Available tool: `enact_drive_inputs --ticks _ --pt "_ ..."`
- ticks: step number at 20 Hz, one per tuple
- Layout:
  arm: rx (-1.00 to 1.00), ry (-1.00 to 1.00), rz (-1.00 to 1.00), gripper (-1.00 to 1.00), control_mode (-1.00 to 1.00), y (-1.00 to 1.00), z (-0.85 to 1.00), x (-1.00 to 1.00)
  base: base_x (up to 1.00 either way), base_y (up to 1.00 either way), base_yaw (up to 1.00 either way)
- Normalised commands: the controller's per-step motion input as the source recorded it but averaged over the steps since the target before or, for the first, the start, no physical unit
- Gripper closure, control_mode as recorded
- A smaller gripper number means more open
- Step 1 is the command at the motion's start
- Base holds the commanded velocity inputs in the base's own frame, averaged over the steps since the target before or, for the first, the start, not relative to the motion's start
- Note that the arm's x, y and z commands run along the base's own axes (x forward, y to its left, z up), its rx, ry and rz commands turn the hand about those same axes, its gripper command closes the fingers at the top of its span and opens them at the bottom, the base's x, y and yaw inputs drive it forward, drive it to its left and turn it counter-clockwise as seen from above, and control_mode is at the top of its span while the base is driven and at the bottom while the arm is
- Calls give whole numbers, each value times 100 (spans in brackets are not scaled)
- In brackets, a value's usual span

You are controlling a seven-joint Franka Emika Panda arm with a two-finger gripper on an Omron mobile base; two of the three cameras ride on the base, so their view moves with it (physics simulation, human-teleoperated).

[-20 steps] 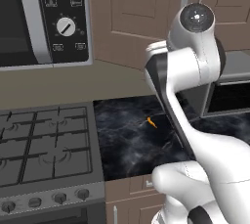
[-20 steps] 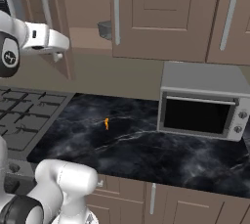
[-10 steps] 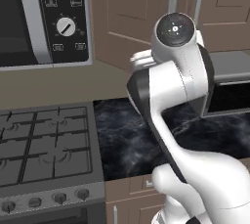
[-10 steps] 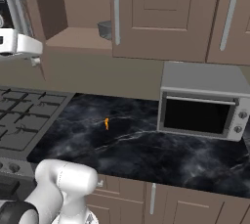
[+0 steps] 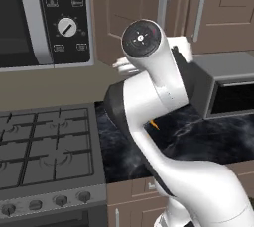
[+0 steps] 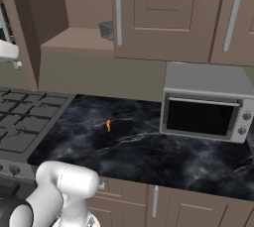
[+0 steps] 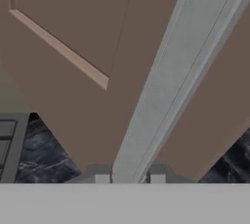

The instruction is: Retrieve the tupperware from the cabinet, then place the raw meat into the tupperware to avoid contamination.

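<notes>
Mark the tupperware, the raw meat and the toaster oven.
tupperware (image 6: 106,29), right base view: visible grey side, on the cabinet shelf.
raw meat (image 6: 108,125), right base view: middle of the orange sliver.
toaster oven (image 6: 198,117), right base view: dark door glass.

You can read no text, brand or number anywhere here: the small white markings on the microwave's control panel (image 5: 64,18), at ten o'clock in the left base view, stay too blurred.

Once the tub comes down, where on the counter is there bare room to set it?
The dark counter is bare between the stove and the toaster oven, apart from the raw meat lying left of centre. The widest free patch is in front of it and right toward the oven. The cabinet shelf corner around the tupperware is tighter.
</notes>
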Motion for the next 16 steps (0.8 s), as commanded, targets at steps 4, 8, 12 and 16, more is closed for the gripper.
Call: enact_drive_inputs --ticks 4,8,12,16 --pt "0 0 -12 100 -100 33 -4 -1 0 0 0" --pt "0 0 -11 100 -100 27 -3 -1 0 0 0" --pt "0 0 -10 -100 -100 19 -2 -1 0 0 0" --pt "0 -2 -8 -100 -100 5 0 -9 0 0 0"
